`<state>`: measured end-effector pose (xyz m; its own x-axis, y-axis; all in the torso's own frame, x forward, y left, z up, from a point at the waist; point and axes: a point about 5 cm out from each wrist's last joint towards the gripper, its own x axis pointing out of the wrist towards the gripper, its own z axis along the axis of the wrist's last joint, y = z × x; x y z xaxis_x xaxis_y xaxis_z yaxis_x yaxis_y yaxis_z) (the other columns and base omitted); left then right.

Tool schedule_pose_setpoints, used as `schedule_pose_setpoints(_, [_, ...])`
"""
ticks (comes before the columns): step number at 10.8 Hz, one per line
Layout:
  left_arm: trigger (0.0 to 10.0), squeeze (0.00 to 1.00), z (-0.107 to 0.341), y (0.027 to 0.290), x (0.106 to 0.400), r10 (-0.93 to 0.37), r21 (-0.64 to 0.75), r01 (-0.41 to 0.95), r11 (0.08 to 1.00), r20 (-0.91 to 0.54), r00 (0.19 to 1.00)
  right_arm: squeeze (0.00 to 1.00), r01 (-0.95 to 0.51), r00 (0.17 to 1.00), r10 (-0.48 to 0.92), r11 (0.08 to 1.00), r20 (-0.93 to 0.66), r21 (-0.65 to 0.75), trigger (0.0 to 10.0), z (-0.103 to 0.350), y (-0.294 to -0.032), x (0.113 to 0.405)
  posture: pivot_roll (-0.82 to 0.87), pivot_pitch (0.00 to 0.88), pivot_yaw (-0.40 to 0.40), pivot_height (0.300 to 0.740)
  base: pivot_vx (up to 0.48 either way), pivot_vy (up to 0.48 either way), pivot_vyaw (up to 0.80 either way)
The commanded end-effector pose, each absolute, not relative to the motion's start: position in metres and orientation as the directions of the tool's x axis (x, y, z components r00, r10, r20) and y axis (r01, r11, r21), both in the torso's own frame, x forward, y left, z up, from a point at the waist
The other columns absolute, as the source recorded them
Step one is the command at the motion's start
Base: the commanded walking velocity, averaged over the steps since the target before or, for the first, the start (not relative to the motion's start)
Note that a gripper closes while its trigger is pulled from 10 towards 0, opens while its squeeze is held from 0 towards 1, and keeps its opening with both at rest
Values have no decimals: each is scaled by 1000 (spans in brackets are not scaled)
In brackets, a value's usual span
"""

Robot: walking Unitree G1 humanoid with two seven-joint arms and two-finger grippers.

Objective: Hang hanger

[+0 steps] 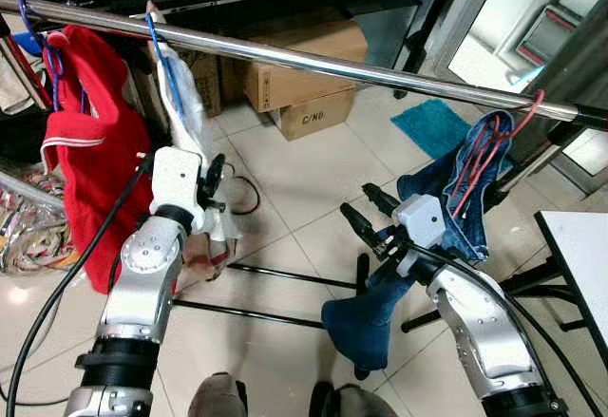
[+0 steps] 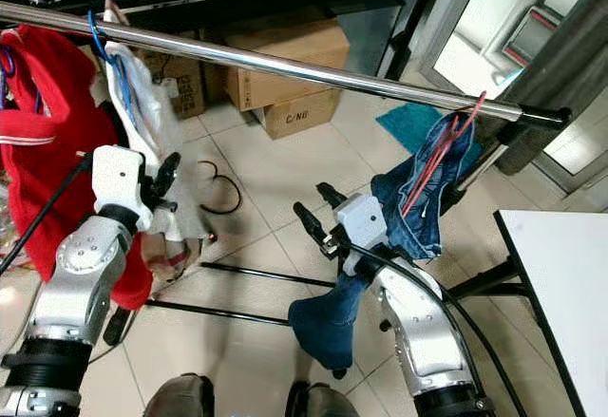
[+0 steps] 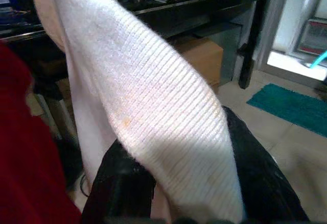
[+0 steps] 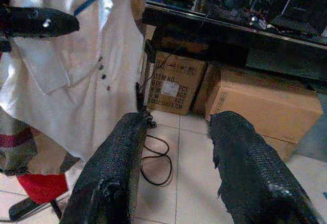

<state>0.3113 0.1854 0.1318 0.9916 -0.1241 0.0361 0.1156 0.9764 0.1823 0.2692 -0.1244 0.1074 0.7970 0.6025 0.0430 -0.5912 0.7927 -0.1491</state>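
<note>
A long shiny steel clothes rail (image 1: 313, 61) runs across the scene from the robot's left toward its right, above a pale tiled floor (image 1: 294, 180). Three garments hang from it. Farthest left is a red top with a white stripe (image 1: 90, 151) on a purple-blue hanger hook (image 1: 49, 61). Beside it hangs a white ribbed shirt (image 1: 190, 118) on a blue plastic hanger (image 1: 166, 66), whose hook sits over the rail. Near the rail's right end, a blue denim garment (image 1: 446, 199) hangs on a pinkish-red hanger (image 1: 494, 151) hooked over the bar, with its lower part drooping toward the floor.

The left hand (image 1: 217, 178) is raised against the white shirt, and in the left wrist view its two black fingers (image 3: 122, 183) stand on either side of a fold of the ribbed cloth, clamped on it. The right hand (image 1: 369, 210) hovers in free air just left of the denim garment, its two black fingers (image 4: 115, 168) spread apart with nothing between them, pointing toward the white shirt.

Behind the rail, brown cardboard boxes (image 1: 304, 80) sit on the floor beneath a dark desk (image 4: 230, 35). A teal mat (image 1: 432, 124) lies on the tiles farther back, a black cable (image 1: 242, 194) loops on the floor, and the corner of a white desk (image 1: 579, 255) shows at the robot's right.
</note>
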Motion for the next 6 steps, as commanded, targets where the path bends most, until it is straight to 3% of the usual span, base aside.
schedule_pose_setpoints(1, [10000,0,134,182,310,-120,188,109,976,47,992,0,-577,805,591,801,56,-158,10000,110,-129,271,245,81,-90,740,0,0,0])
schedule_pose_setpoints(6, [10000,0,123,177,295,-38,177,29,984,45,998,0,-570,809,585,806,64,-158,10000,108,-130,273,249,66,-85,740,0,0,0])
